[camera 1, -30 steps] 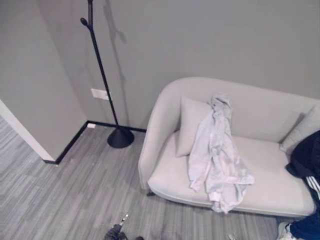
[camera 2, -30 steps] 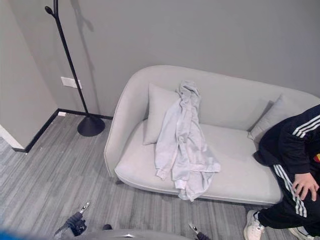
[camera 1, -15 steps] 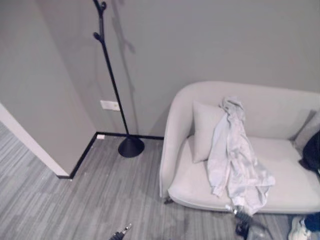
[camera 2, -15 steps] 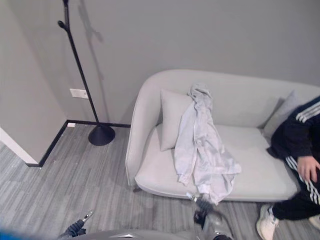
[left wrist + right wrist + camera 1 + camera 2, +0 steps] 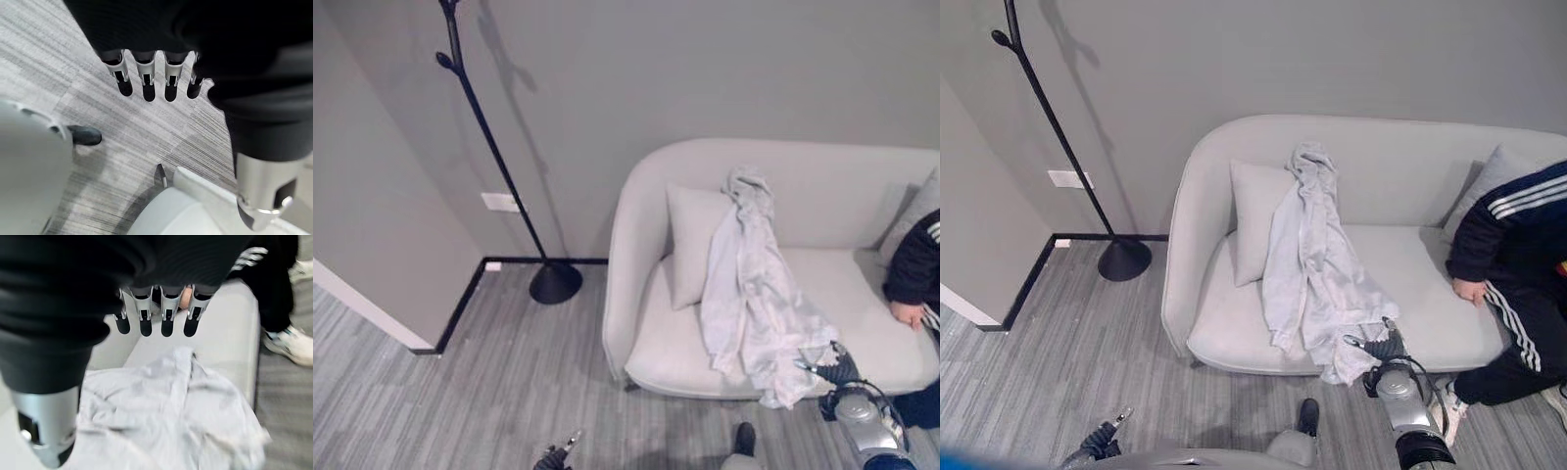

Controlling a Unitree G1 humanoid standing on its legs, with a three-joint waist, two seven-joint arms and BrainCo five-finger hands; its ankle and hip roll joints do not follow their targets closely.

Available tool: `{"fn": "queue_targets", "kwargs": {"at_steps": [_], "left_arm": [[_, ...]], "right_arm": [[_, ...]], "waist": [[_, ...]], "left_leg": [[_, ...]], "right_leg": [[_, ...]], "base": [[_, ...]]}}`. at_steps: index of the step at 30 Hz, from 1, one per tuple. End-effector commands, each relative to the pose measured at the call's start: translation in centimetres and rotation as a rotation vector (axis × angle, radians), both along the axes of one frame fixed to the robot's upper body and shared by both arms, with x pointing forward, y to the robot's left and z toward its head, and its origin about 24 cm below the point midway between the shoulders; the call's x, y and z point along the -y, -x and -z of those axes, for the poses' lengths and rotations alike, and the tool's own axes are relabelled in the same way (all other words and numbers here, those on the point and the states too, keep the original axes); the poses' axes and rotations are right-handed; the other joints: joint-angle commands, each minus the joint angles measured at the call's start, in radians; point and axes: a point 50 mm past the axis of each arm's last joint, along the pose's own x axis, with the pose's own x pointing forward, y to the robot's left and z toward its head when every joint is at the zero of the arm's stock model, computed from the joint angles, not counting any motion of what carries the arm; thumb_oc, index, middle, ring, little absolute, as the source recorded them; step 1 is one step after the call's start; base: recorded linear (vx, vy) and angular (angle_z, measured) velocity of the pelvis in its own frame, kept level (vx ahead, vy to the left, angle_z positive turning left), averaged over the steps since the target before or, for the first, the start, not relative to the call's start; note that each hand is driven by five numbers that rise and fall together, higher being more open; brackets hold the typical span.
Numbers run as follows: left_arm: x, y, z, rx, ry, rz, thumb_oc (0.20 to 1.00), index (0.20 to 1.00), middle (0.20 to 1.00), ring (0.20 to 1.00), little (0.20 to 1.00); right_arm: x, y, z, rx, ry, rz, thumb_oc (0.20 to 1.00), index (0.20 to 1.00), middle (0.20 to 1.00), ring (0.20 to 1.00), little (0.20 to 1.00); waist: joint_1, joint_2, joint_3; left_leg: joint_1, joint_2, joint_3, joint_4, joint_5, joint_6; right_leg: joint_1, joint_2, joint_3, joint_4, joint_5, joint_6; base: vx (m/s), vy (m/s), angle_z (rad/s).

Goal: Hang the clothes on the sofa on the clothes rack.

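Right wrist view: open right hand (image 5: 155,318) above hoodie (image 5: 166,426).

We take this for a living room or lounge corner of a home or small office. A pale grey sofa (image 5: 1234,323) stands against a plain grey wall (image 5: 1283,59), with a matching cushion (image 5: 1252,220) at its left end and another (image 5: 1489,181) at its right end, where a person (image 5: 1518,264) sits. A black clothes rack (image 5: 504,186) stands beside the sofa's left end on grey wood-look floor (image 5: 489,372) edged with dark skirting (image 5: 460,308), below a wall socket (image 5: 499,202).
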Motion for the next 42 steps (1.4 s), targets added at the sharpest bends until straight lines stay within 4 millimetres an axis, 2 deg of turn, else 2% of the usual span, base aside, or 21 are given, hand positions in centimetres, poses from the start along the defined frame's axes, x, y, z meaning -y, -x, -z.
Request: {"fn": "queue_targets", "kwargs": {"at_steps": [1,2,6,7,8,9,12,13,15,17,19,20,22,25,27,28,29,31,35,36,42], "left_arm": [[0.7,-1.9,-0.3,0.044,-0.012,0.085,1.0,1.0,1.0,1.0,1.0],[1.7,-1.8,-0.1,0.034,0.0,0.155,1.0,1.0,1.0,1.0,1.0],[2.7,-2.7,-0.2,0.057,0.002,0.23,1.0,1.0,1.0,1.0,1.0],[3.1,-3.7,-0.4,0.087,-0.006,0.257,1.0,1.0,1.0,1.0,1.0],[3.1,-3.7,-0.4,0.087,-0.006,0.256,1.0,1.0,1.0,1.0,1.0],[3.3,-5.0,-0.9,0.132,-0.022,0.281,1.0,1.0,1.0,1.0,1.0],[3.7,-6.8,-1.6,0.196,-0.048,0.318,1.0,1.0,1.0,1.0,1.0],[4.1,-8.2,-2.2,0.248,-0.06,0.34,1.0,1.0,1.0,1.0,1.0],[4.2,-8.7,-2.5,0.267,-0.068,0.345,1.0,1.0,1.0,1.0,1.0],[4.7,-10.3,-3.5,0.339,-0.094,0.389,1.0,1.0,1.0,1.0,1.0],[4.9,-10.7,-3.7,0.358,-0.095,0.396,1.0,1.0,1.0,1.0,1.0],[5.2,-11.9,-4.6,0.413,-0.099,0.411,1.0,1.0,1.0,1.0,1.0],[5.4,-12.4,-4.9,0.44,-0.103,0.418,1.0,1.0,1.0,1.0,1.0],[6.1,-14.4,-7.0,0.576,-0.107,0.419,1.0,1.0,1.0,1.0,1.0],[6.5,-14.9,-7.6,0.608,-0.105,0.422,1.0,1.0,1.0,1.0,1.0],[6.8,-15.5,-8.2,0.643,-0.098,0.424,1.0,1.0,1.0,1.0,1.0],[6.9,-15.7,-8.5,0.659,-0.095,0.423,1.0,1.0,1.0,1.0,1.0],[7.1,-15.8,-8.6,0.665,-0.089,0.421,1.0,1.0,1.0,1.0,1.0],[7.4,-16.1,-9.1,0.684,-0.077,0.405,1.0,1.0,1.0,1.0,1.0],[7.4,-16.2,-9.3,0.695,-0.079,0.405,1.0,1.0,1.0,1.0,1.0],[8.2,-16.2,-9.2,0.675,-0.082,0.44,1.0,1.0,1.0,1.0,1.0]], "right_arm": [[2.0,-3.9,-4.3,0.148,0.142,-0.067,1.0,1.0,1.0,1.0,1.0],[2.5,-4.1,-4.7,0.158,0.167,-0.068,1.0,1.0,1.0,1.0,1.0],[3.0,-5.1,-5.3,0.181,0.203,-0.047,1.0,1.0,1.0,1.0,1.0],[3.3,-6.6,-6.2,0.223,0.202,-0.013,1.0,1.0,1.0,1.0,1.0],[3.3,-6.6,-6.3,0.223,0.202,-0.013,1.0,1.0,1.0,1.0,1.0],[3.4,-8.3,-7.3,0.26,0.2,0.022,1.0,1.0,1.0,1.0,1.0],[2.7,-11.0,-9.4,0.363,0.147,0.084,1.0,1.0,1.0,1.0,1.0],[2.8,-12.4,-10.9,0.425,0.122,0.155,1.0,1.0,1.0,1.0,1.0],[2.9,-12.9,-11.5,0.437,0.119,0.176,1.0,1.0,1.0,1.0,1.0],[2.9,-14.4,-13.7,0.516,0.076,0.234,1.0,1.0,1.0,1.0,1.0],[2.9,-14.7,-14.2,0.531,0.066,0.24,1.0,1.0,1.0,1.0,1.0],[3.0,-15.3,-15.3,0.555,0.062,0.257,1.0,1.0,1.0,1.0,1.0],[3.3,-15.5,-15.8,0.559,0.075,0.263,1.0,1.0,1.0,1.0,1.0],[4.1,-15.9,-17.7,0.575,0.163,0.28,1.0,1.0,1.0,1.0,1.0],[4.4,-16.2,-18.6,0.581,0.166,0.298,1.0,1.0,1.0,1.0,1.0],[4.3,-16.3,-18.5,0.548,0.174,0.276,1.0,1.0,1.0,1.0,1.0],[4.1,-16.4,-18.1,0.517,0.189,0.249,1.0,1.0,1.0,1.0,1.0],[3.9,-16.4,-18.0,0.496,0.198,0.231,1.0,1.0,1.0,1.0,1.0],[2.1,-16.4,-15.0,0.21,0.352,0.047,1.0,1.0,1.0,1.0,1.0],[1.9,-16.2,-14.4,0.161,0.382,0.027,0.2,0.2,0.2,0.2,0.2],[0.7,-14.7,-10.8,0.037,0.345,0.021,0.2,0.2,0.2,0.2,0.2]], "waist": [[-0.013,0.064,-0.007],[-0.014,0.084,-0.014],[-0.015,0.115,-0.006],[-0.01,0.136,0.015],[-0.01,0.136,0.014],[0.001,0.156,0.047],[0.019,0.182,0.095],[0.033,0.2,0.128],[0.04,0.209,0.138],[0.058,0.24,0.175],[0.06,0.246,0.181],[0.07,0.265,0.202],[0.074,0.275,0.207],[0.093,0.312,0.235],[0.102,0.325,0.244],[0.109,0.338,0.252],[0.113,0.345,0.254],[0.113,0.347,0.256],[0.119,0.362,0.27],[0.12,0.366,0.271],[0.115,0.377,0.271]], "left_leg": [[0.033,0.144,-0.071,0.059,-0.12,-0.046],[0.028,0.18,-0.089,0.051,-0.107,-0.058],[-0.017,0.228,-0.118,0.048,-0.08,-0.081],[-0.059,0.245,-0.131,0.049,-0.065,-0.09],[-0.061,0.244,-0.132,0.05,-0.065,-0.09],[-0.102,0.249,-0.138,0.05,-0.048,-0.095],[-0.171,0.248,-0.147,0.055,-0.028,-0.102],[-0.212,0.246,-0.157,0.059,-0.015,-0.106],[-0.228,0.249,-0.16,0.062,-0.012,-0.11],[-0.286,0.249,-0.179,0.056,0.011,-0.116],[-0.299,0.247,-0.181,0.054,0.014,-0.116],[-0.333,0.245,-0.192,0.05,0.025,-0.118],[-0.35,0.243,-0.198,0.045,0.031,-0.119],[-0.414,0.232,-0.219,0.02,0.057,-0.124],[-0.435,0.23,-0.225,0.003,0.069,-0.125],[-0.458,0.227,-0.231,-0.015,0.082,-0.127],[-0.457,0.229,-0.235,-0.027,0.071,-0.131],[-0.469,0.227,-0.237,-0.029,0.073,-0.132],[-0.528,0.221,-0.254,-0.033,0.08,-0.135],[-0.537,0.22,-0.258,-0.033,0.079,-0.134],[-0.56,0.206,-0.276,-0.033,0.075,-0.132]], "right_leg": [[-0.112,0.045,-0.008,0.132,-0.048,-0.028],[-0.111,0.068,-0.038,0.15,-0.08,-0.046],[-0.141,0.097,-0.067,0.181,-0.118,-0.065],[-0.187,0.098,-0.074,0.207,-0.13,-0.073],[-0.188,0.098,-0.074,0.208,-0.13,-0.073],[-0.244,0.092,-0.07,0.238,-0.133,-0.076],[-0.326,0.083,-0.059,0.282,-0.138,-0.081],[-0.364,0.074,-0.057,0.296,-0.138,-0.082],[-0.379,0.071,-0.059,0.307,-0.144,-0.083],[-0.437,0.058,-0.067,0.336,-0.152,-0.082],[-0.453,0.053,-0.069,0.345,-0.155,-0.082],[-0.488,0.044,-0.072,0.368,-0.161,-0.081],[-0.51,0.036,-0.075,0.381,-0.163,-0.079],[-0.603,0.012,-0.078,0.442,-0.178,-0.073],[-0.638,0.005,-0.08,0.468,-0.188,-0.07],[-0.688,-0.004,-0.073,0.502,-0.197,-0.067],[-0.704,-0.004,-0.063,0.53,-0.229,-0.052],[-0.72,-0.008,-0.061,0.545,-0.235,-0.052],[-0.823,-0.02,-0.05,0.623,-0.25,-0.053],[-0.835,-0.022,-0.049,0.632,-0.253,-0.054],[-0.881,-0.038,-0.045,0.688,-0.267,-0.05]], "base": [[0.17,-0.19,0.49],[0.12,-0.149,0.34],[0.08,-0.177,0.34],[-0.04,-0.098,0.24],[-0.11,-0.083,0.17],[-0.1,-0.041,0.16],[-0.13,-0.019,-0.03],[-0.09,-0.039,0.19],[-0.03,-0.029,0.3],[-0.02,-0.026,0.16],[-0.02,-0.015,0.09],[-0.02,-0.022,0.26],[-0.02,-0.015,0.23],[-0.03,-0.002,0.27],[-0.01,-0.014,0.27],[0.05,-0.019,0.22],[0.06,-0.023,0.18],[0.03,-0.021,0.18],[-0.02,-0.035,0.14],[-0.01,-0.017,0.29],[0.01,-0.006,0.11]]}}
